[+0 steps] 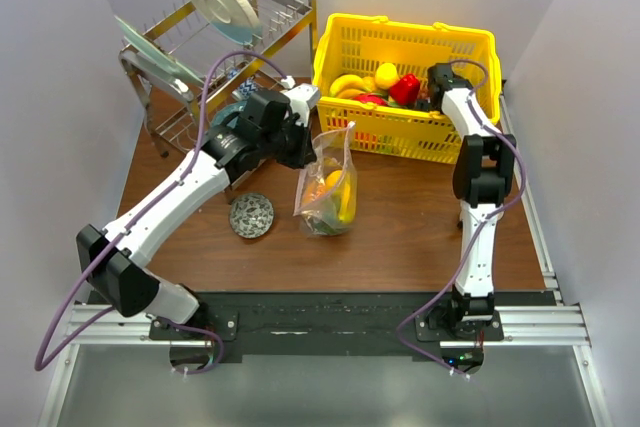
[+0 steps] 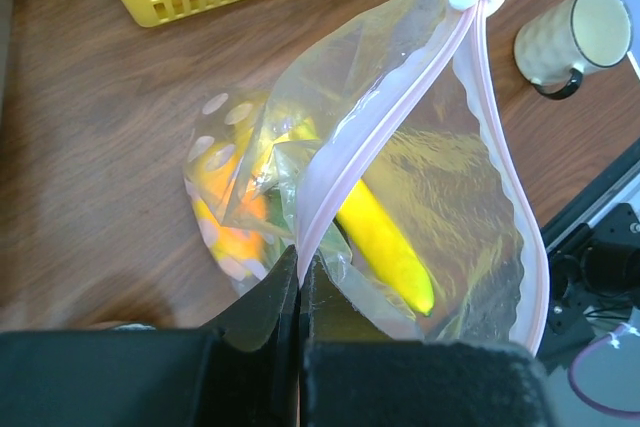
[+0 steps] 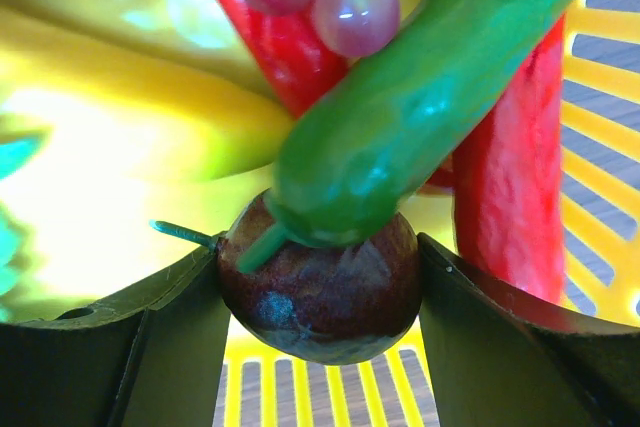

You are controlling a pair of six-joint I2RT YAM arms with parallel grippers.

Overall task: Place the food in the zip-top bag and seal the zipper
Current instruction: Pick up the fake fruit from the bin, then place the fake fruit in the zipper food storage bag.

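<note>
Dark-brown round toy fruit (image 3: pixel 318 292): right gripper (image 3: pixel 320 265) clamped on it; I'd lift slowly, clear of the green cucumber (image 3: pixel 420 97); left gripper (image 2: pixel 298 272) pinching the clear crinkly zip-top bag (image 2: pixel 450 197) by its rim

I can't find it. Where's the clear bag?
Top view: the bag stands in the middle, just in front of the yellow basket, its rim pinched by the left fingers.
</note>
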